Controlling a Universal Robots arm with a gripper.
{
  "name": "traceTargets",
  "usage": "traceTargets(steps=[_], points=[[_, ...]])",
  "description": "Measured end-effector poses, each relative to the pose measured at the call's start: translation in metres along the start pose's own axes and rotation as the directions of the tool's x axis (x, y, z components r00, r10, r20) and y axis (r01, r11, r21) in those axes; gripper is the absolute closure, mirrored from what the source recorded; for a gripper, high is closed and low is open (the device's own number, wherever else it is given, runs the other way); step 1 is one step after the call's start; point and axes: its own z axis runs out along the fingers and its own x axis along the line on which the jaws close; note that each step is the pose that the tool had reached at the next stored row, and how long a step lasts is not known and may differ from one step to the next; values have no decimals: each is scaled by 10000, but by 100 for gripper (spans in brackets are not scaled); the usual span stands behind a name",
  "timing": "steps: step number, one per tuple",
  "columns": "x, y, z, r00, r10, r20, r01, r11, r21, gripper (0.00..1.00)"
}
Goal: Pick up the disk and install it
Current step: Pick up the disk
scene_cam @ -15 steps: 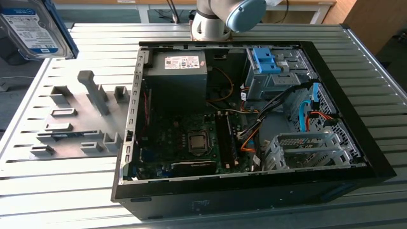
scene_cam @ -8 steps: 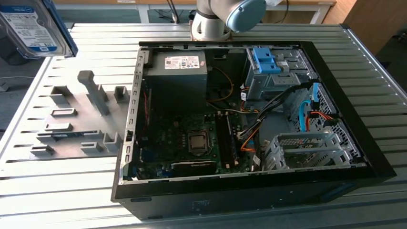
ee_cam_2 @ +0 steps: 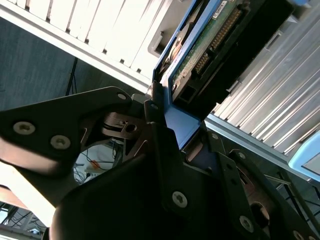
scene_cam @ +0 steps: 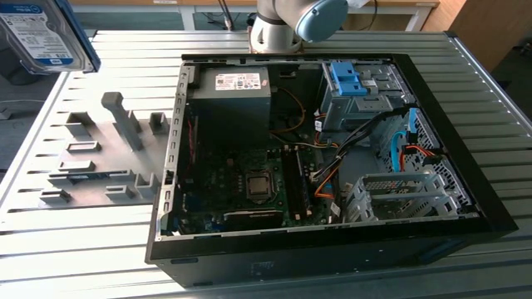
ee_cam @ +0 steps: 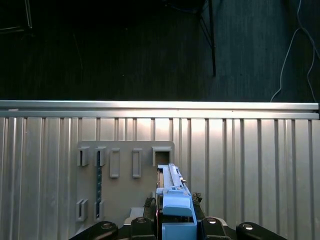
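The disk, silver-grey with a white-and-blue label and a blue side rail, hangs high in the air at the exterior view's far left, above the table's edge. In both wrist views my gripper is shut on it. The second wrist view shows its green circuit board and connector side sticking out past the dark fingers. In the first wrist view the disk stands edge-on between the gripper's jaws, over a grey fixture plate.
An open computer case lies on the slatted metal table. Inside are a dark power supply box, a blue-latched drive cage and a bare metal cage. A grey fixture plate with upright holders sits on the case's left in the exterior view.
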Motion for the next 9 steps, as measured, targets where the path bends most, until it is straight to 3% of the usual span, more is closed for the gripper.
traceTargets(steps=[9], points=[[-2, 2, -52, 10000, 0, 0, 0, 10000, -1, 64]])
